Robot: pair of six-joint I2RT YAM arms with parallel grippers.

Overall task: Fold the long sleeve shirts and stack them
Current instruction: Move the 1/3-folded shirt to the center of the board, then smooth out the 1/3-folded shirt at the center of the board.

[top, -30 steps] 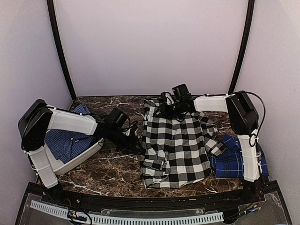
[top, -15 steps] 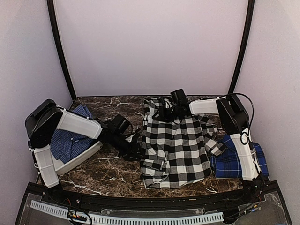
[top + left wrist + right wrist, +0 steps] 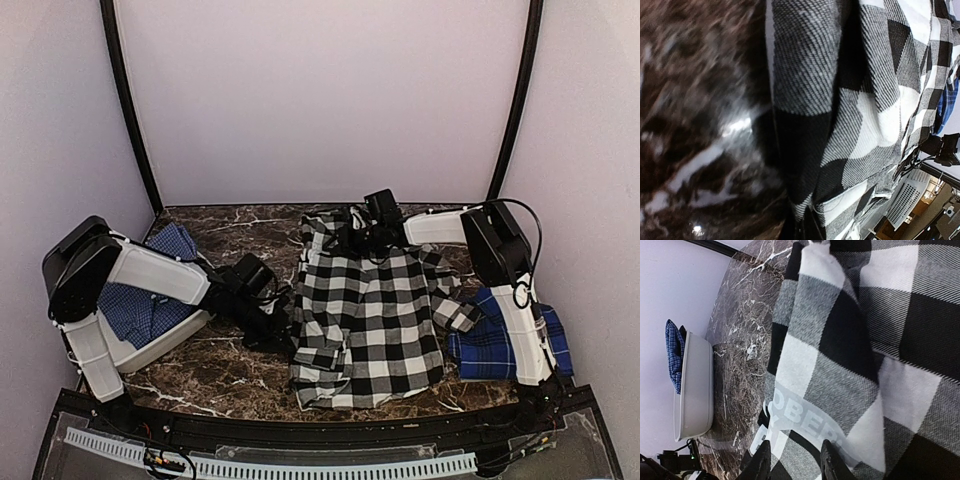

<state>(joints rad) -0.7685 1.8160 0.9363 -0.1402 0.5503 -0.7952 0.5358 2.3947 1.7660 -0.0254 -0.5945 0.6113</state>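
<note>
The black-and-white checked shirt (image 3: 365, 320) lies spread in the middle of the marble table. My left gripper (image 3: 278, 320) is low at the shirt's left edge and shut on it. In the left wrist view the checked cloth (image 3: 840, 100) runs down into the jaws at the bottom edge. My right gripper (image 3: 350, 238) is at the shirt's far end, and its fingers (image 3: 762, 465) are part open at a thick fold of cloth with the white lettering band (image 3: 805, 425). The dark blue plaid shirt (image 3: 495, 345) lies folded flat at the right, under the right arm.
A white bin (image 3: 175, 335) stands at the left under my left arm, with blue checked cloth (image 3: 140, 300) in it. The right wrist view shows the same bin (image 3: 692, 385). Walls close off the table's far side and both sides.
My left gripper has shut on the checked shirt's left edge, and that edge has shifted left and toward the near side. The right arm drew in slightly a second ago and is still moving.
</note>
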